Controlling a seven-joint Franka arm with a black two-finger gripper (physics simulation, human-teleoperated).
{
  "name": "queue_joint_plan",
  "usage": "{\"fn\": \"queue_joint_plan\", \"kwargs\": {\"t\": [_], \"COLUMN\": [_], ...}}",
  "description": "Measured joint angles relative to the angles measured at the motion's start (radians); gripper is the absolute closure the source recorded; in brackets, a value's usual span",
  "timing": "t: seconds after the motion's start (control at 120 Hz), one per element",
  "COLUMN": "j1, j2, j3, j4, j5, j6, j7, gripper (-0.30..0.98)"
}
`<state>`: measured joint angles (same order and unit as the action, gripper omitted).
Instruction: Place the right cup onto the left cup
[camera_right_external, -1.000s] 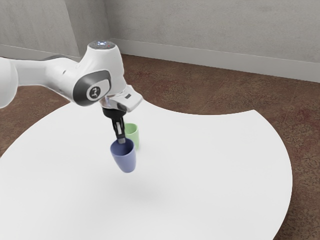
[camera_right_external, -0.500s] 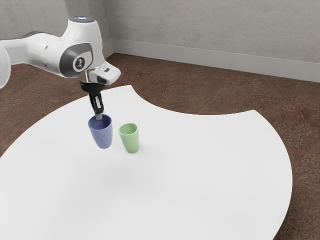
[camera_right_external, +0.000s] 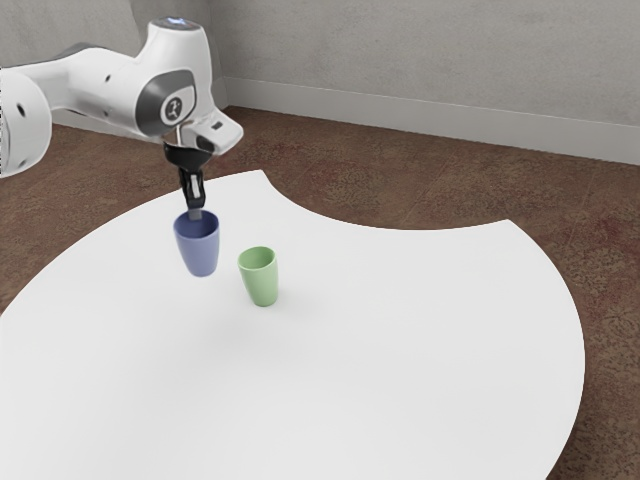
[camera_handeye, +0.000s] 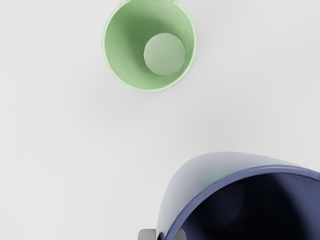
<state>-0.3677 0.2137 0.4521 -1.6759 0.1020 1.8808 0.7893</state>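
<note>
You have the blue cup pinched by its rim in the gripper — in the wrist view, one grey fingertip sits inside or outside the wall and its partner on the other side, both touching the rim between them. Your blue cup hangs above the white table, mouth up, at the exterior view's left of the green cup. The green cup stands upright on the tabletop, open end up, and from the wrist view you can see down to its round bottom. The two cups are near each other but apart — your blue one is not on the green one. Behind the table you see brown floor and a grey wall.
</note>
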Motion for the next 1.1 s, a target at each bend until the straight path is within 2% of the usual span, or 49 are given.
{"fn": "queue_joint_plan", "kwargs": {"t": [0.408, 1.1], "j1": [0.017, 0.039], "j2": [0.129, 0.278], "j3": [-0.004, -0.062], "j4": [0.16, 0.274], "j5": [-0.012, -0.019], "j6": [0.005, 0.116], "j7": [0.102, 0.249], "gripper": [0.79, 0.79]}}
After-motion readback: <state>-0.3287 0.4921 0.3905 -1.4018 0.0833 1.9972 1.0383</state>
